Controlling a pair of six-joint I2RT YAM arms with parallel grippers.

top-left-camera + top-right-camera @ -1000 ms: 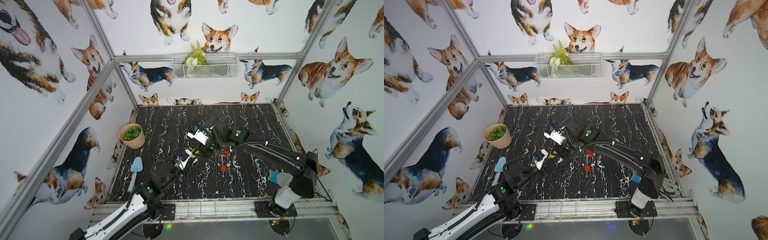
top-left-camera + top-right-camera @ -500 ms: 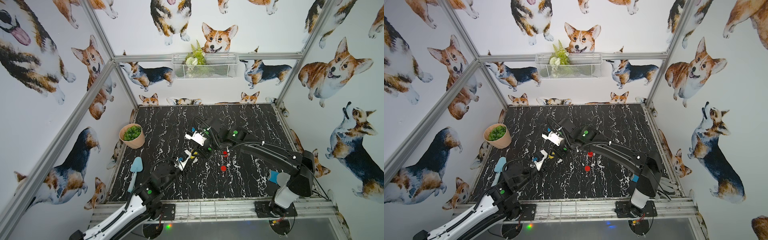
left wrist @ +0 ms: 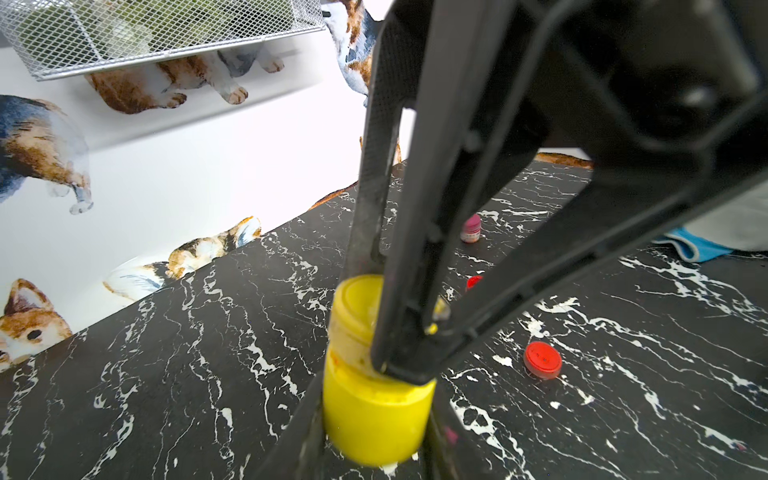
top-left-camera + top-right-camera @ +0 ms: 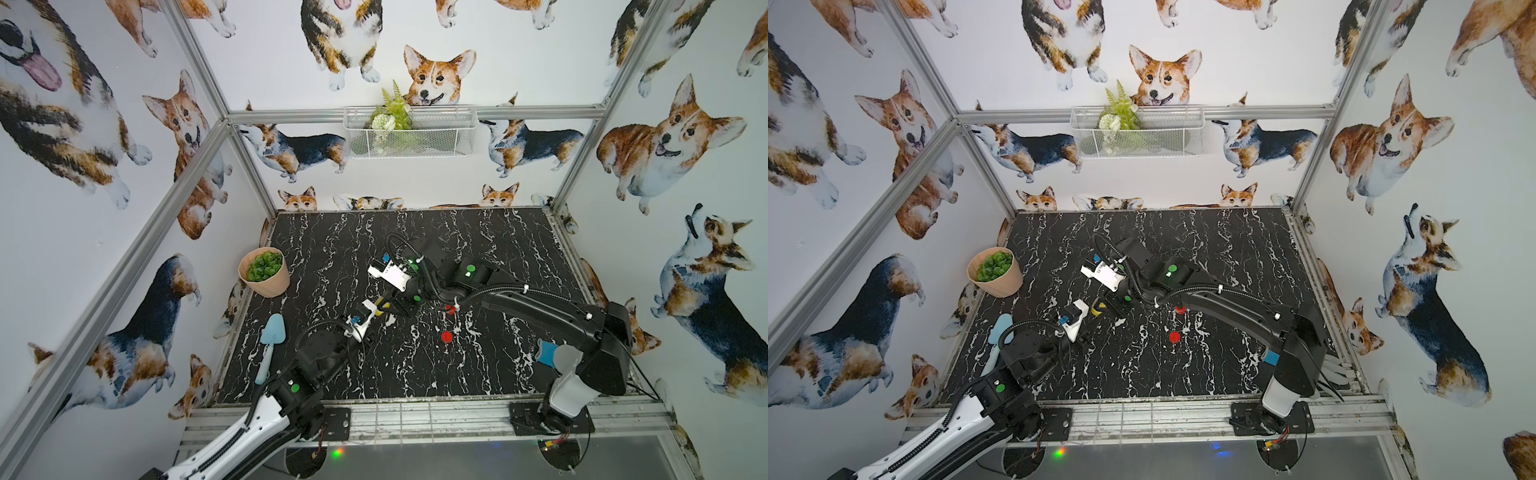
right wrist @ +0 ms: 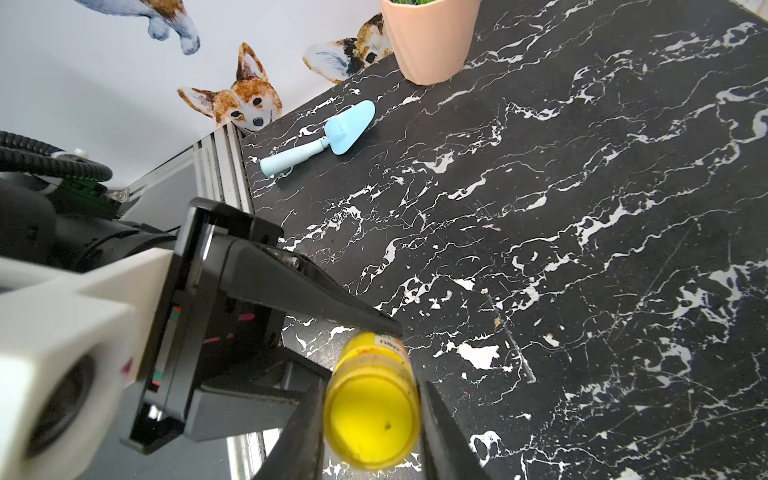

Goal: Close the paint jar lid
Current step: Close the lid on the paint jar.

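Left wrist view: the small round yellow plastic paint jar (image 3: 374,411) is squeezed tight in the left gripper (image 3: 374,440), over the middle of the black marble table (image 3: 187,395). Its yellow round lid (image 3: 355,297) sits on top, with messy paint smeared just under it. The right gripper (image 5: 372,428) pinches the lid from both sides.

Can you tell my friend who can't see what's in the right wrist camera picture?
A small yellow paint jar, lid facing the camera, is pinched between the black jaws of the right gripper while the left gripper clamps its body. Behind it, on the black marble table, are a blue trowel and a peach flowerpot.
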